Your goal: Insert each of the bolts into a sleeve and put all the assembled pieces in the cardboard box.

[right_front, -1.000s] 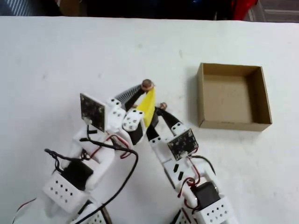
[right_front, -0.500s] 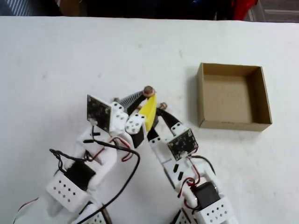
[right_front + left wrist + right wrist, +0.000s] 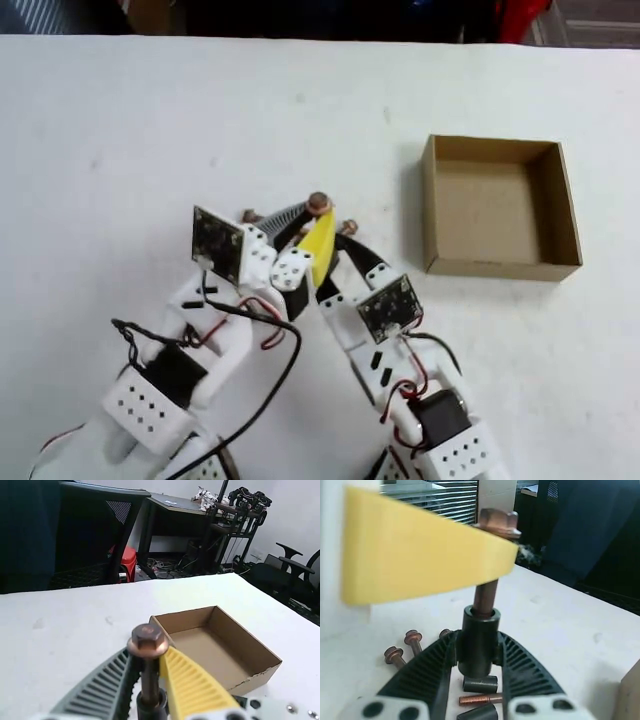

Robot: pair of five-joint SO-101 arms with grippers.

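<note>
My left gripper (image 3: pixel 313 213), with one grey and one yellow finger, is shut on a copper bolt (image 3: pixel 318 203) held upright, head up. In the left wrist view the bolt (image 3: pixel 148 641) stands between the fingers of that gripper (image 3: pixel 149 666). Its shank enters a black sleeve (image 3: pixel 479 641), and my right gripper (image 3: pixel 479 652) is shut on that sleeve with its black fingers just above the table. In the high view the right gripper (image 3: pixel 332 252) sits to the right of the left one. The cardboard box (image 3: pixel 431 205) lies to their right.
Loose bolts (image 3: pixel 394 655) (image 3: pixel 412 639) lie on the white table behind the sleeve. Two more black sleeves (image 3: pixel 480 684) and a lying bolt (image 3: pixel 480 698) rest under the right gripper. The box (image 3: pixel 205 650) is open-topped, a short way beyond the grippers.
My left arm has carried the bolt nearer to the right gripper and lowered it, so its shank now sits in the sleeve. The right arm has stayed still.
</note>
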